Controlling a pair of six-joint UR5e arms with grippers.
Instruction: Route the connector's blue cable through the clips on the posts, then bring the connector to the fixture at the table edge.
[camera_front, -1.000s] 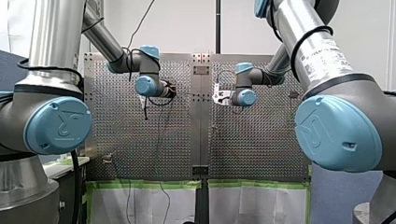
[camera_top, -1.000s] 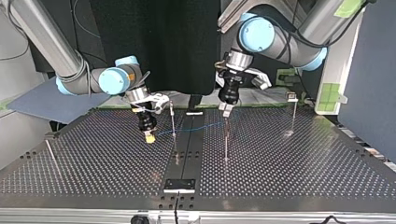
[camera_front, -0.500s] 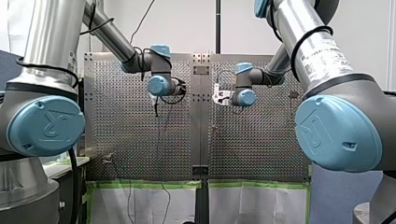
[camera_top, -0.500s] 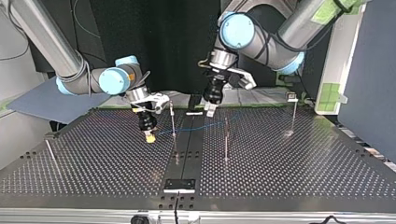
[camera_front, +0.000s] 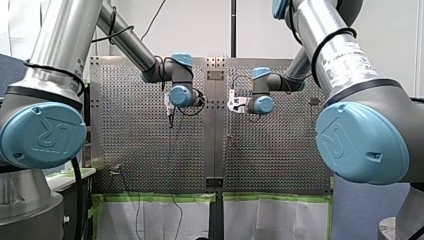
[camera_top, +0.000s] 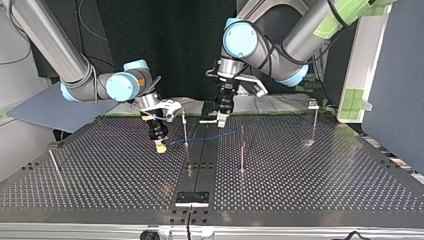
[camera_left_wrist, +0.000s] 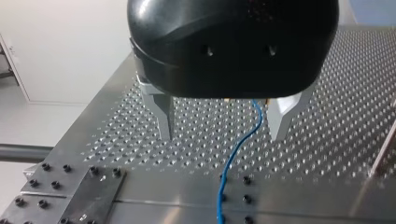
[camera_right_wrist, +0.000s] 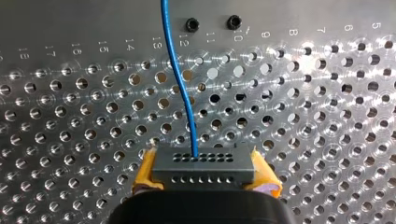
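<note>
In the front view, my left arm (camera_front: 125, 40) and my right arm (camera_front: 340, 55) reach over the perforated counter (camera_front: 275, 160), and their wrists are close on either side of its middle seam. The blue joint cap (camera_front: 42, 135) on my left arm carries an embossed UR mark. The label (camera_front: 347, 57) on my right arm's tube is too blurred for me to read.

In the top view, my right gripper (camera_top: 160, 146), with yellow pads, hangs low over the counter just beside a post (camera_top: 185, 131). The blue cable (camera_top: 210, 136) runs from it past that post towards a second post (camera_top: 242, 150). My left gripper (camera_top: 220, 119) hovers over the cable at the middle seam, near the counter edge farthest from this camera. The fixture (camera_top: 192, 198), a dark plate, sits at the nearest edge, well apart from both grippers.

In the left wrist view, my left gripper's metal fingers (camera_left_wrist: 164, 119) stand wide apart and hold nothing. The cable passes between them, nearer one finger, and runs on past bolt heads (camera_left_wrist: 246, 179) in the counter.

In the right wrist view, my right gripper is clamped on the connector (camera_right_wrist: 203, 165), a dark grey block with two rows of small holes and a yellow pad at each end. The cable leaves one hole and curves away above the counter. Engraved numbers (camera_right_wrist: 128, 46) along a row of holes run from 18 down to 5.
</note>
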